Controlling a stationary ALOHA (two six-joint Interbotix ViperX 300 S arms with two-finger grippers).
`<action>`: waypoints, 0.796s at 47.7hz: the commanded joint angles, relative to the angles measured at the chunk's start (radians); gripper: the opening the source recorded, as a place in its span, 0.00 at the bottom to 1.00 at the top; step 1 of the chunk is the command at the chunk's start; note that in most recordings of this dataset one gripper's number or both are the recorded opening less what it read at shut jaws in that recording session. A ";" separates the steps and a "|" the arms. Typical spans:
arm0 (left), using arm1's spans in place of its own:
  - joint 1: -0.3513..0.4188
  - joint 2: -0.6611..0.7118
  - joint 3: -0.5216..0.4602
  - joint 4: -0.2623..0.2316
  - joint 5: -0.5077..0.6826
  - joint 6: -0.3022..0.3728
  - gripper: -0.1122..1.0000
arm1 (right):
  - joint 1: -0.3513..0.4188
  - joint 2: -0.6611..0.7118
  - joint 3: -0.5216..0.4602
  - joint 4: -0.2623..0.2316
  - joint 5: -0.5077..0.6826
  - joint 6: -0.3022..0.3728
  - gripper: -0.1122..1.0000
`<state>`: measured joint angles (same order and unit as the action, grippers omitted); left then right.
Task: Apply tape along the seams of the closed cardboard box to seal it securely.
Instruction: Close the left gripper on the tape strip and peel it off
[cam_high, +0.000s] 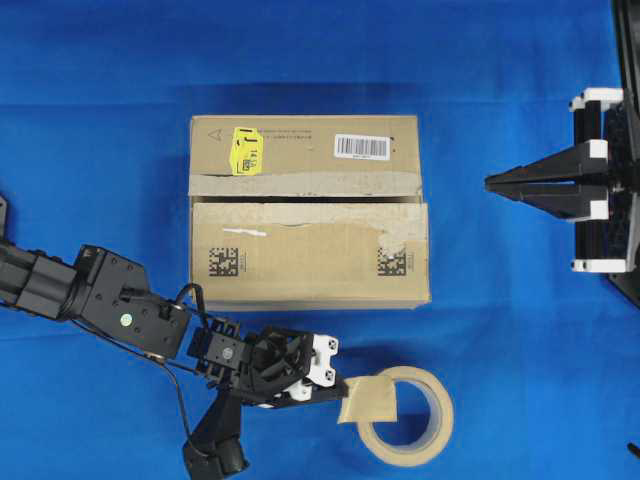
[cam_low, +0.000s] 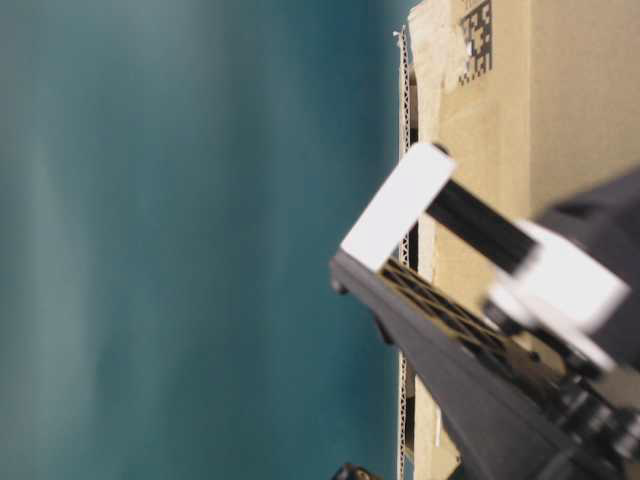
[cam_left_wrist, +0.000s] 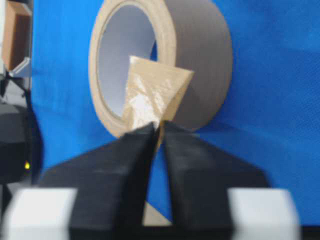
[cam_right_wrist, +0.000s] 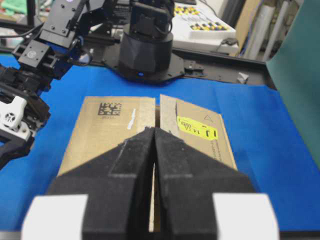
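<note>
The brown cardboard box (cam_high: 310, 250) lies closed in the middle of the blue cloth, with its yellow sticker (cam_high: 246, 150) at the far left. Its seam (cam_high: 300, 198) is a dark line running left to right between the flaps, edged with pale torn paper. My left gripper (cam_high: 340, 395) is in front of the box, shut on the corner of a small tan piece of tape (cam_left_wrist: 155, 90) that stands up off the cream tape roll (cam_left_wrist: 200, 60). My right gripper (cam_high: 490, 182) hangs shut and empty to the right of the box, pointing along the seam (cam_right_wrist: 157, 112).
The tape roll (cam_high: 440, 420) lies flat near the front edge, right of the left gripper. Black arm bases and clutter stand beyond the cloth in the right wrist view. Blue cloth surrounds the cardboard box (cam_right_wrist: 105, 135) on all sides.
</note>
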<state>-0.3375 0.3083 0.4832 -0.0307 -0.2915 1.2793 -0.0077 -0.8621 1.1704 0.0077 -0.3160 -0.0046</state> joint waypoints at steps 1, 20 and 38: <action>-0.002 -0.015 -0.021 -0.003 0.012 -0.003 0.15 | 0.000 0.000 -0.025 -0.003 -0.005 -0.002 0.09; 0.003 -0.034 -0.046 -0.003 0.034 -0.009 0.10 | 0.009 -0.002 -0.025 -0.003 -0.003 0.002 0.09; 0.031 -0.041 -0.224 -0.003 0.140 -0.011 0.10 | 0.021 0.002 -0.025 -0.003 0.000 0.002 0.09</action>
<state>-0.3145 0.3022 0.3160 -0.0322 -0.1626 1.2717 0.0077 -0.8621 1.1704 0.0061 -0.3145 -0.0046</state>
